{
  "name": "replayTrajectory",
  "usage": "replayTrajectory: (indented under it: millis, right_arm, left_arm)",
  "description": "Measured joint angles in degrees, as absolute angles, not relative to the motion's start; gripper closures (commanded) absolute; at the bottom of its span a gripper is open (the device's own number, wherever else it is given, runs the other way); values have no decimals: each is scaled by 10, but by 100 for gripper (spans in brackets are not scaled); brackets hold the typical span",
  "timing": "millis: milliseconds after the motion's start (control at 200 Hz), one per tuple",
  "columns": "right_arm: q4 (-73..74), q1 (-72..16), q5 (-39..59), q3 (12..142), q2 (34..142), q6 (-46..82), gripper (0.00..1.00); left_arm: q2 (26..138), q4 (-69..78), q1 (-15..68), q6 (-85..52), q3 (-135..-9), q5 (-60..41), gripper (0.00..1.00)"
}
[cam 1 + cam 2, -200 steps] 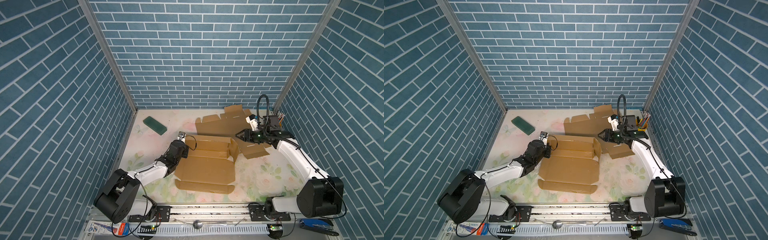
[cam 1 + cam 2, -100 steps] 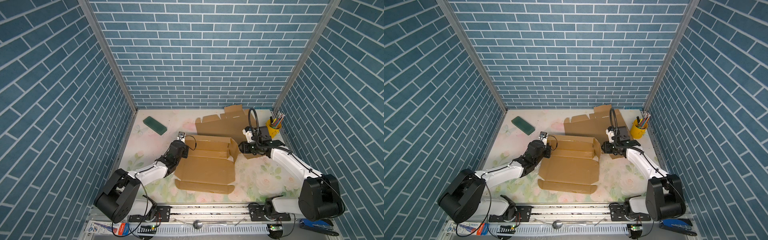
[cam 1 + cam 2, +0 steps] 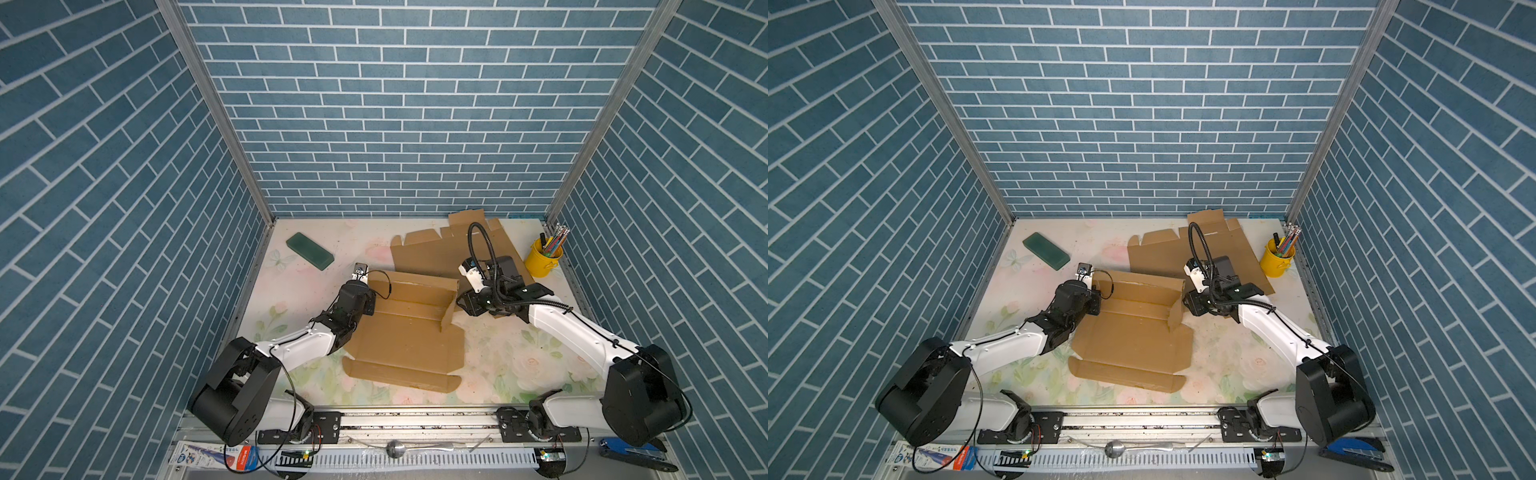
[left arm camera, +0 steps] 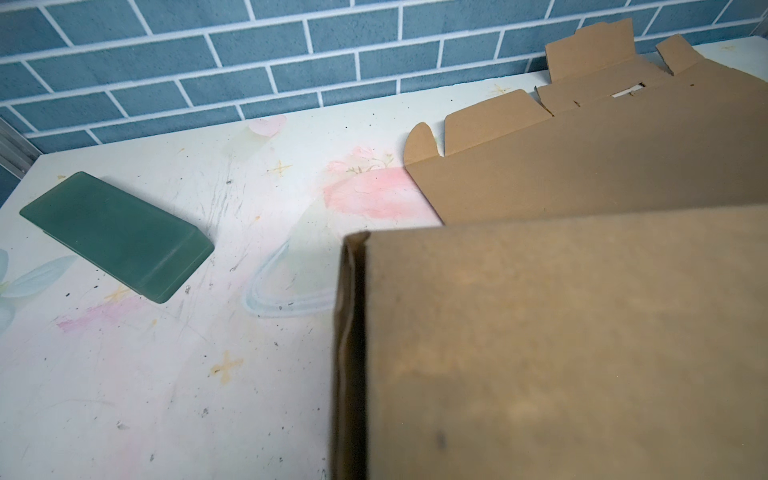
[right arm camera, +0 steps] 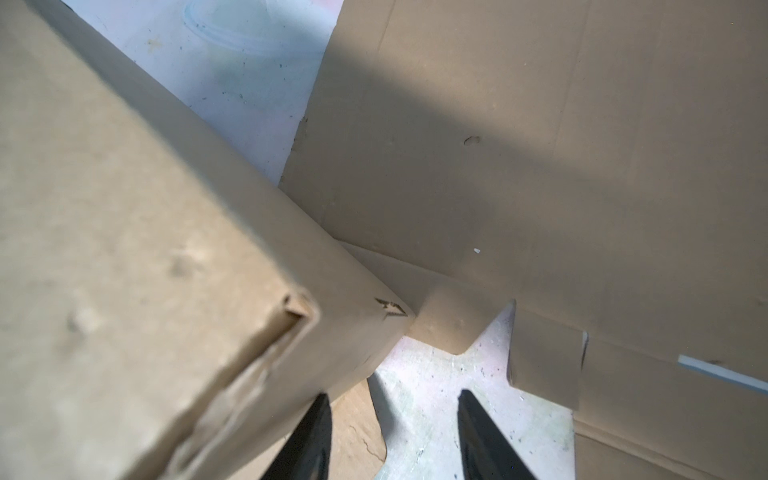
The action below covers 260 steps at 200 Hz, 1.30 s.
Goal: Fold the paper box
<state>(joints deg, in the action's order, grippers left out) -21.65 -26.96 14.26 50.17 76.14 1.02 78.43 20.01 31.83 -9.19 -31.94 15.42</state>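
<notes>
**Box half-raised mid-worktop, a gripper at each side**

The paper box (image 3: 409,332) sits at the centre of the worktop (image 3: 291,299). In both top views its 12 o'clock wall stands upright. Its 3 o'clock flap stands tilted, and its 6 o'clock flap lies flat toward the front rail (image 3: 415,417).

The left gripper (image 3: 369,306) is at the box's 9-to-10 o'clock corner, with its jaws closed. Its wrist view shows the raised card corner close up but not the jaws, so I cannot tell whether card is pinched. The right gripper (image 5: 392,397) is at the box's 3 o'clock side. Its fingers (image 5: 311,440) are spread with nothing clamped between them, and one lies just beside the outer face of the standing flap.

Bare worktop lies open at 9 o'clock, between the box and the side wall, and again at 4 to 5 o'clock, in front of the right arm. At 12 to 1 o'clock it is tight. A flat cardboard sheet (image 3: 449,253) lies just behind the upright wall, and I cannot tell whether the two touch. A green block (image 3: 309,250) lies at 10 to 11 o'clock, apart from the box. A yellow cup (image 3: 540,262) of pencils stands at 2 o'clock near the right wall, just beside the sheet's edge.

The worktop is pale with a faded floral print, and it looks scuffed and speckled in the left wrist view. Blue brick-pattern walls (image 3: 395,124) close in three sides.
</notes>
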Motion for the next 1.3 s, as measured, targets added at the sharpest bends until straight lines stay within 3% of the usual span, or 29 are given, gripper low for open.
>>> replayTrajectory:
  millis: [400, 640, 825, 1070, 1300]
  right_arm:
    - [-180, -282, 153, 422, 709, 31, 49]
    - [-114, -307, 154, 393, 708, 72, 39]
    - [-27, -321, 109, 360, 708, 103, 39]
    - [111, -365, -21, 331, 747, 117, 47]
    - [237, -392, -167, 310, 818, 113, 65]
  left_arm:
    - [783, 200, 318, -92, -318, 154, 97]
    - [783, 200, 318, -93, -318, 154, 97]
    - [783, 200, 318, -96, -318, 154, 97]
    - [783, 200, 318, -101, -318, 153, 97]
    - [783, 198, 319, -107, -318, 149, 98]
